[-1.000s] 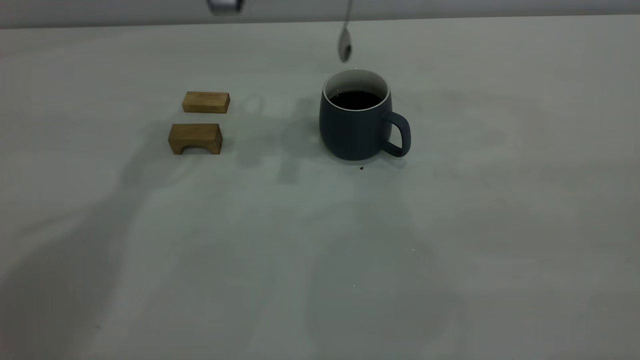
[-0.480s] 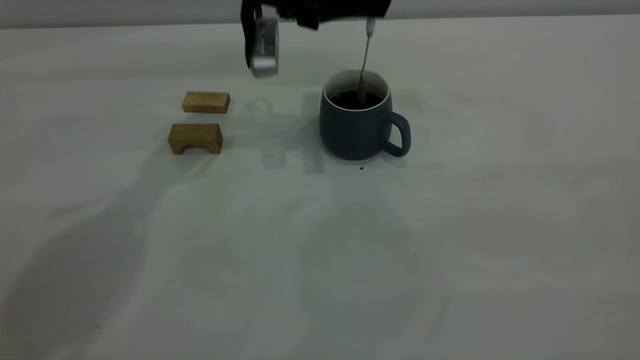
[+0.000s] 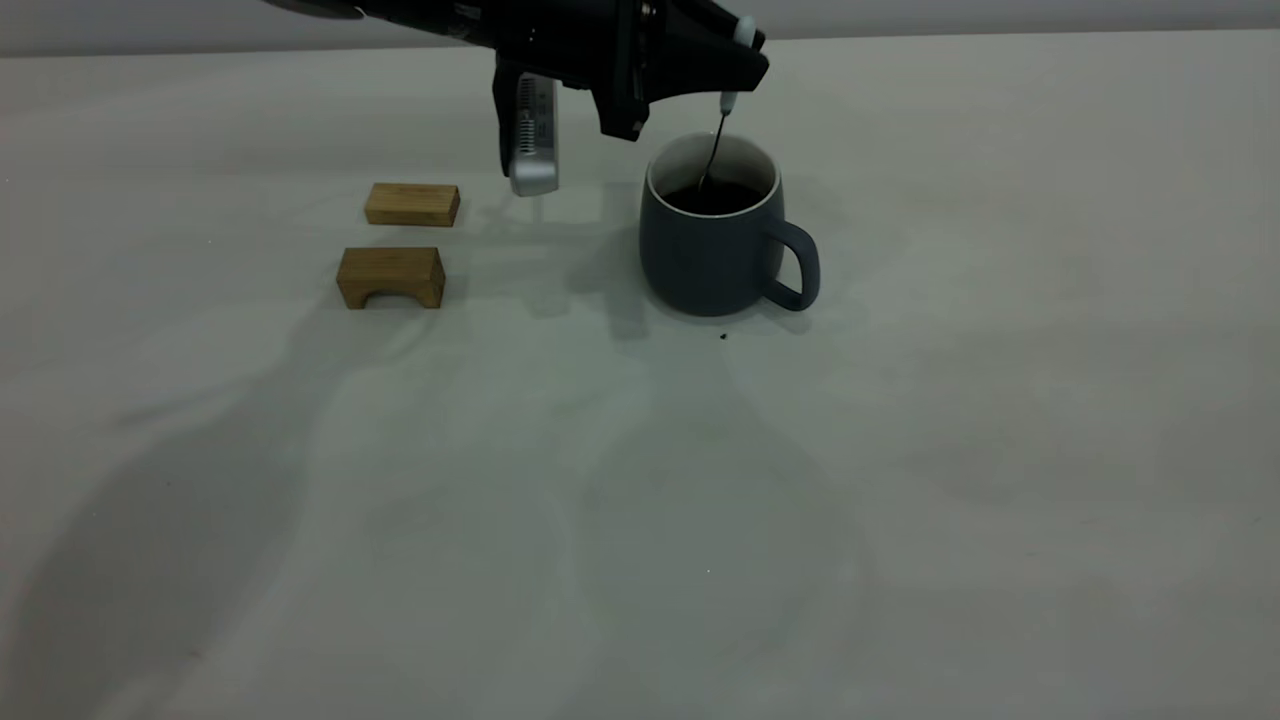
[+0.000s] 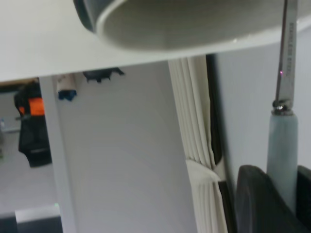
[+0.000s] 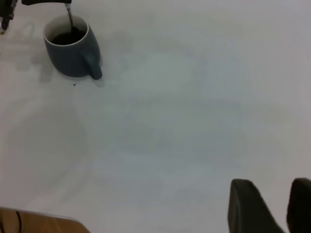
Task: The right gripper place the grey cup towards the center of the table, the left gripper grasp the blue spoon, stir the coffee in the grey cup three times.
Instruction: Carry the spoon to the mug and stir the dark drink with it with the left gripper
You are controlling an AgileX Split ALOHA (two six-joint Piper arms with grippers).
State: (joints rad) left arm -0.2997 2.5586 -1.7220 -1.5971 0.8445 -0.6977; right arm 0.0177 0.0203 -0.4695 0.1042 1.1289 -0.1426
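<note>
The grey cup (image 3: 712, 240) stands upright near the middle of the table (image 3: 900, 450), its loop handle turned toward the right arm's side and clear of any gripper, so the placing step looks done; dark coffee (image 3: 712, 197) fills it partway, and the blue spoon (image 3: 722, 120) hangs nearly vertical into the cup, its metal neck meeting the liquid and its bowl apparently under the surface. The left gripper (image 3: 742, 50) sits just above the cup's rim, its black fingers closed on the spoon's pale handle (the left wrist view shows the handle pinched between them); grasping is therefore finished too, and the stirring seems to be at hand, though how many of the three turns remain cannot be told. Two tan wooden blocks (image 3: 400, 240) lie close together on the left arm's side. The right gripper (image 5: 272, 206) is off the cup and well away over bare table, jaws narrowly parted and empty.
</note>
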